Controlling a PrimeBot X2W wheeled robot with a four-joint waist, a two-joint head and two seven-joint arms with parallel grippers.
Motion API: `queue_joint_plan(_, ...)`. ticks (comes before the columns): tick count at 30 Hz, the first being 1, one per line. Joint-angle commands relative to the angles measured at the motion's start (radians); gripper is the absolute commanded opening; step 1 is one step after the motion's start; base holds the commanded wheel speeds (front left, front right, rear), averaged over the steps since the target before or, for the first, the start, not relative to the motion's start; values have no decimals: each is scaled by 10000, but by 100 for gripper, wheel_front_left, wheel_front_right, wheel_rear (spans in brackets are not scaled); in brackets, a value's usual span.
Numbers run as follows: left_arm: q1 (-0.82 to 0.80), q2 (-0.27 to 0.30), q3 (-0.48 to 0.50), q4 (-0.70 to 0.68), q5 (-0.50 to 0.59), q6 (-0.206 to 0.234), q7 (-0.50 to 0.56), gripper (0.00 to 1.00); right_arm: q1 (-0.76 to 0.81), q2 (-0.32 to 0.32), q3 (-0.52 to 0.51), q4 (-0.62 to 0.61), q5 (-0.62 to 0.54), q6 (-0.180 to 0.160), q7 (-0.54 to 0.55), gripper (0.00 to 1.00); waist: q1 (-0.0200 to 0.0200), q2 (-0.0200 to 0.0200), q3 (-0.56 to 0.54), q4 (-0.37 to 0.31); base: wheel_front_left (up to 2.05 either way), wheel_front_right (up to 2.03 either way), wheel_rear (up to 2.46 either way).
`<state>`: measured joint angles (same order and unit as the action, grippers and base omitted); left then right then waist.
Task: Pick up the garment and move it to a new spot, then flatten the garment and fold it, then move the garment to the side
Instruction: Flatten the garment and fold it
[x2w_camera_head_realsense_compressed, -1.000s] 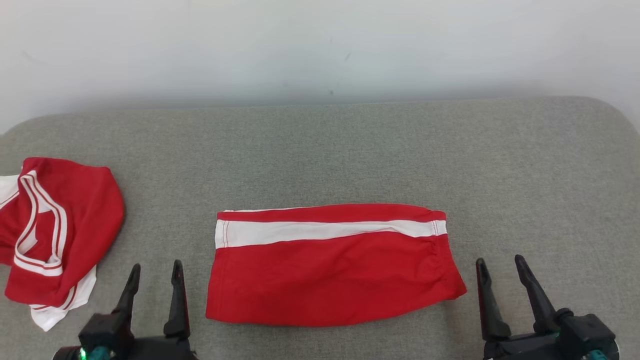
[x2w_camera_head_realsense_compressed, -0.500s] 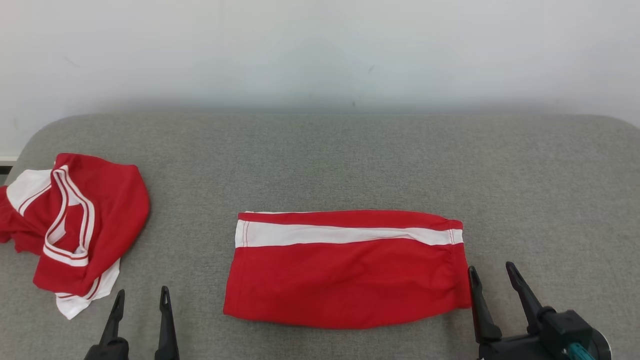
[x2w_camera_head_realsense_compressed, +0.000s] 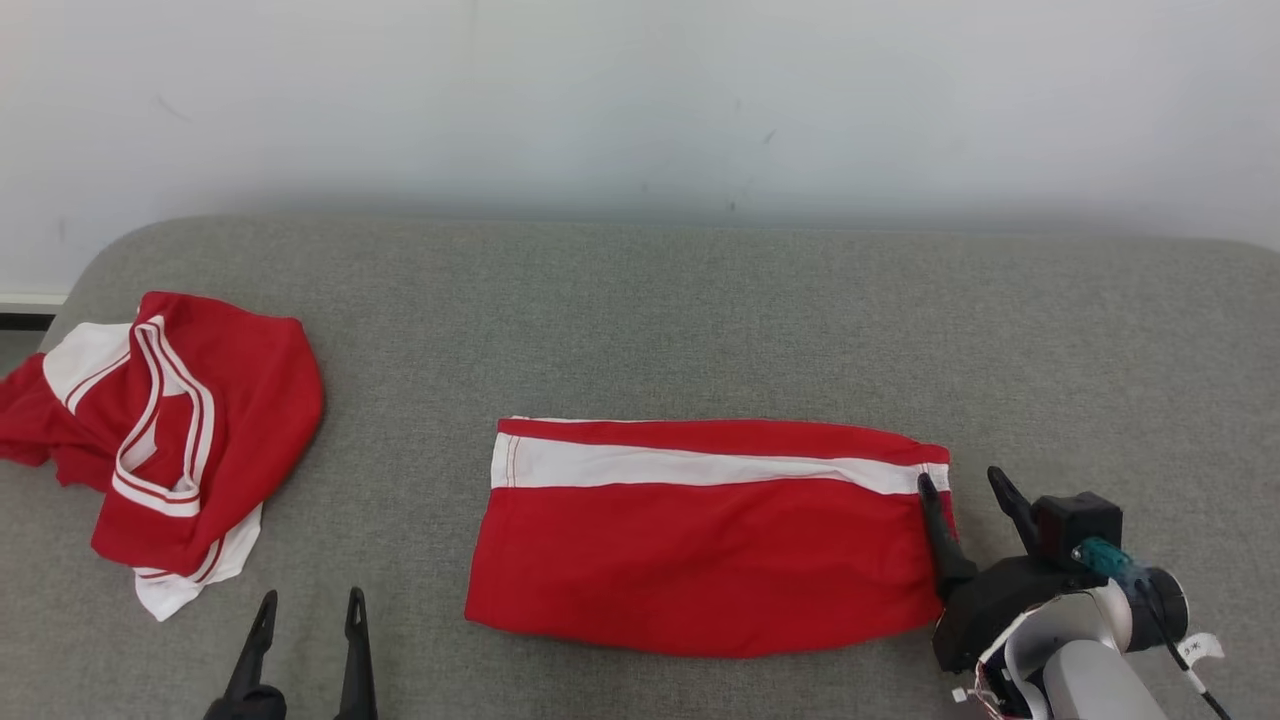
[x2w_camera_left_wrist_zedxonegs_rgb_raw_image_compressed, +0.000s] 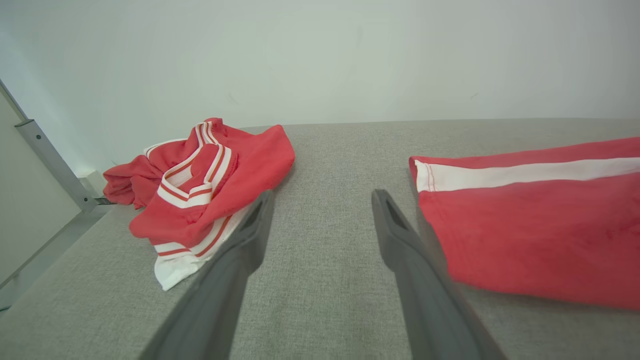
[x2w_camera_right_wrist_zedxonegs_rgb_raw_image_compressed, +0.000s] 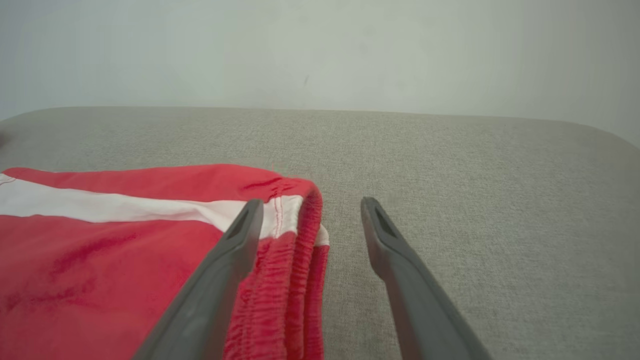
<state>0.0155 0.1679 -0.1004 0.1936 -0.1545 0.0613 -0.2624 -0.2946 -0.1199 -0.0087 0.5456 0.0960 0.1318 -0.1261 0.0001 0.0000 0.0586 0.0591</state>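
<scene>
Red shorts lie folded at the middle of the bench. The right end effector, spread, straddles their waistband at 3 o'clock. The left end effector is spread and empty at 7. Folding looks finished. Moving them aside likely needs a pinch through every waistband layer. A crumpled jersey lies at 9.

Folded garment lies right of crumpled shirt on cushion

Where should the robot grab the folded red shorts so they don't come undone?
Probably the gathered waistband end, coming in from the right of the folded red shorts. All the folded layers stack there in one thick edge, so one pinch would likely catch them together. The open right gripper sits at that edge, one finger over the fabric, one over the grey cushion.
</scene>
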Motion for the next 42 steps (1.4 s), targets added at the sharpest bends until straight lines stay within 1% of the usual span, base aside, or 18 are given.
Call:
queue_joint_plan(1,-22,-47,-35,52,142,-96,-23,100,-198,-47,8,329,23,-26,214,100,-1,0,-16,92,0,0,0)
queue_joint_plan(3,14,-113,-49,79,220,-203,-23,100,-391,-111,-7,757,47,-26,444,100,-1,0,-60,177,0,0,0)
queue_joint_plan(7,100,-71,6,149,336,-346,-23,100,-660,-136,-61,1553,89,-26,988,100,-1,0,-137,266,0,0,0)
queue_joint_plan(11,120,-112,25,215,451,-428,-23,100,-830,-79,-52,1974,229,-26,1256,100,-1,0,-173,308,0,0,0)
queue_joint_plan(15,134,-162,21,338,545,-576,-23,100,-1043,-48,-38,2652,459,-26,1881,100,-1,0,-240,335,0,0,0)
queue_joint_plan(21,233,-217,-60,365,716,-598,-23,100,-1280,-2,166,3395,901,-24,2749,100,-1,0,-348,353,0,0,0)
queue_joint_plan(22,237,-228,-53,369,725,-611,-23,100,-1301,-18,251,3457,983,-24,2814,92,-1,0,-362,352,0,0,0)
queue_joint_plan(23,246,-240,-42,375,723,-626,-23,100,-1327,-35,317,3504,1080,-26,2819,44,-1,0,-379,350,0,0,0)
queue_joint_plan(24,260,-247,-38,382,735,-638,-23,100,-1346,-35,394,3572,1214,-26,2874,0,-1,0,-406,346,0,0,0)
queue_joint_plan(27,314,-272,-34,382,778,-625,-23,100,-1398,-193,579,3735,1559,-26,2975,0,-1,0,-478,326,0,0,0)
queue_joint_plan(29,285,-265,-5,384,778,-633,-24,100,-1499,-440,630,3799,1822,-31,3004,0,-1,0,-505,310,0,0,0)
queue_joint_plan(34,351,-267,27,386,800,-654,-24,100,-1787,-1371,838,3815,2260,-31,3097,0,-1,0,-580,240,0,0,0)
queue_joint_plan(35,348,-265,49,401,788,-666,-24,100,-1828,-1831,909,3796,2400,-29,3207,0,-1,0,-605,215,0,0,0)
queue_joint_plan(39,404,-270,110,388,795,-625,-24,100,-1886,-2768,1048,3675,2627,-29,3497,0,-1,0,-631,117,0,0,0)
queue_joint_plan(40,429,-262,128,390,793,-613,-24,100,-1911,-2960,1094,3619,2681,-29,3590,0,-1,0,-632,78,0,0,0)
queue_joint_plan(42,452,-227,190,416,772,-600,-24,100,-1947,-3128,1178,3456,2838,-28,3809,0,-1,0,-643,-8,0,0,0)
